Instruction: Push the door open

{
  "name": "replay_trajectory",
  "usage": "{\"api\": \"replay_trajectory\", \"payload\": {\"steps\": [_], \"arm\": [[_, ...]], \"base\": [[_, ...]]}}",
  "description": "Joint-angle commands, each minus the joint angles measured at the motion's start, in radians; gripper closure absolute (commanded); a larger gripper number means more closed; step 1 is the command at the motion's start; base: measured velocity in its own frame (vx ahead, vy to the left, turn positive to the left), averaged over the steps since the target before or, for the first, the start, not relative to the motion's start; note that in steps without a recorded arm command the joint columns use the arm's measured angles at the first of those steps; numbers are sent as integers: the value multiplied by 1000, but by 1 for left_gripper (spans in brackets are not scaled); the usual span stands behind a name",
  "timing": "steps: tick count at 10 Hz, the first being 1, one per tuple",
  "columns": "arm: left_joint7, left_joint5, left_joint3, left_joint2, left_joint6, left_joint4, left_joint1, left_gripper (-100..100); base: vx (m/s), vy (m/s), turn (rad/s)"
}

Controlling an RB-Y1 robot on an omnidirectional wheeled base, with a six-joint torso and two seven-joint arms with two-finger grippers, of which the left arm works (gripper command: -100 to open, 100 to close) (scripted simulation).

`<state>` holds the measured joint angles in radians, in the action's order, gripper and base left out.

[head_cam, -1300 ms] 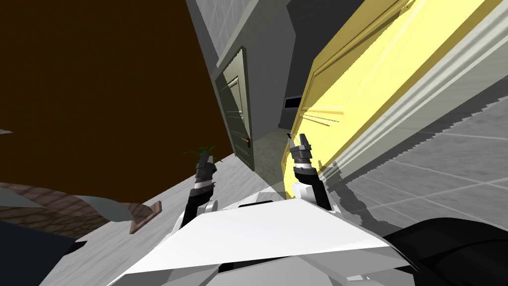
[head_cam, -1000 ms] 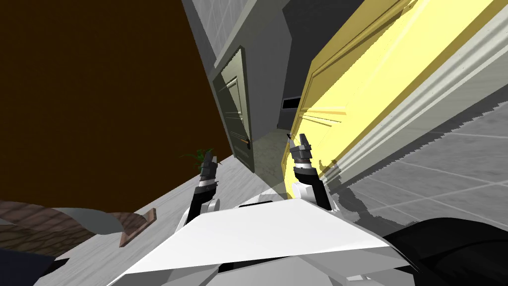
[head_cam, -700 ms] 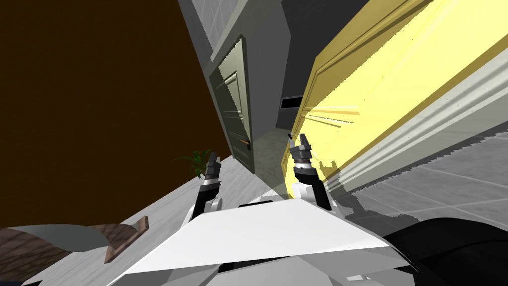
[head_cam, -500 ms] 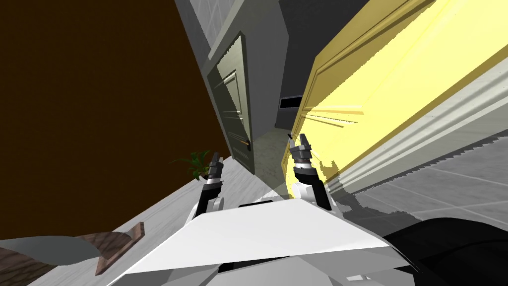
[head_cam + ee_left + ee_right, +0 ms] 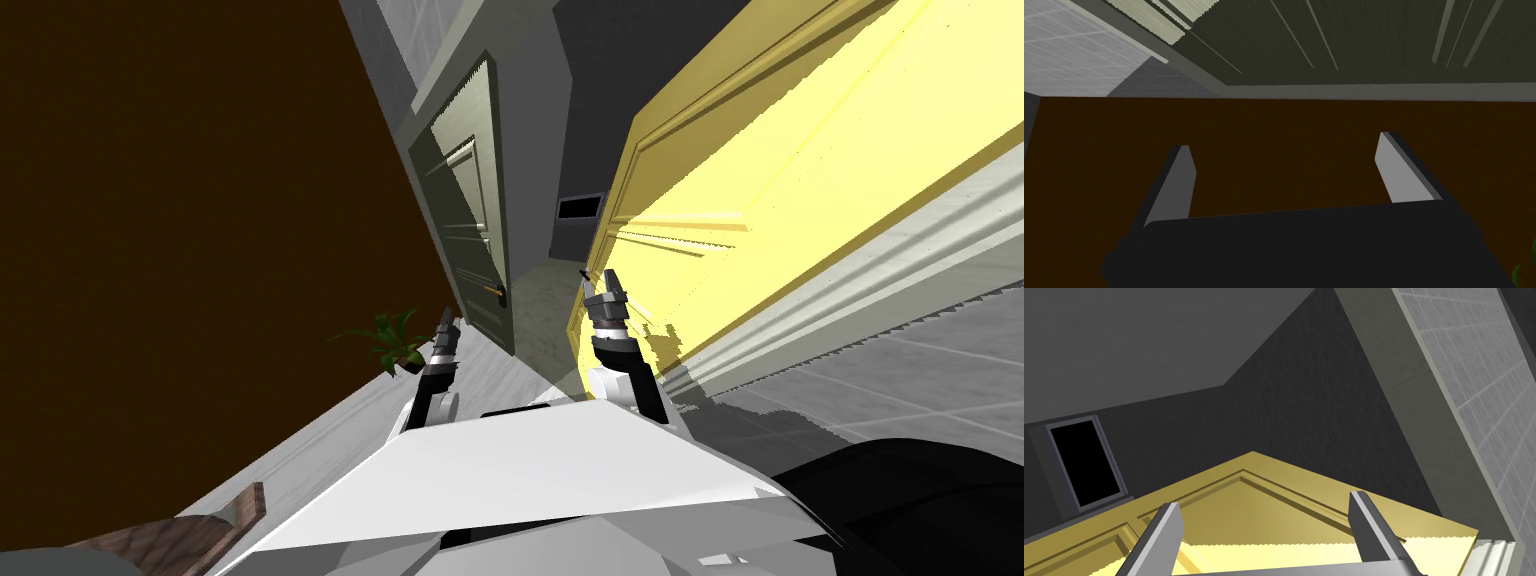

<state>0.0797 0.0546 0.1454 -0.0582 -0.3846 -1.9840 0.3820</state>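
2 doors: yellow door (image 5: 760, 190) on my right, grey-green door (image 5: 470, 210) farther off to its left.
Yellow door: panelled face slants away to the far right, w/ pale moulded frame (image 5: 900, 280) alongside it.
Right end effector (image 5: 603, 283): fingers (image 5: 1166, 530) spread, nothing btwn them; tips at near edge of yellow door, panel lying just past them in wrist view. Contact: can't tell.
Left end effector (image 5: 445, 322): fingers apart too, empty; well apart from yellow door, facing brown wall (image 5: 200, 200).
Grey-green door: small handle (image 5: 497, 290) on its near edge.
Gap btwn doors: dark grey wall at far end w/ framed black area (image 5: 578, 207).
Plant (image 5: 392, 340): on pale floor (image 5: 340, 440) by brown wall, just left of left end effector.
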Motion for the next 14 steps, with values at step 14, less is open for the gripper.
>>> {"api": "replay_trajectory", "payload": {"steps": [14], "arm": [[-81, -20, 133, -27, 57, 321, -189, -100]], "base": [[81, 110, -110]]}}
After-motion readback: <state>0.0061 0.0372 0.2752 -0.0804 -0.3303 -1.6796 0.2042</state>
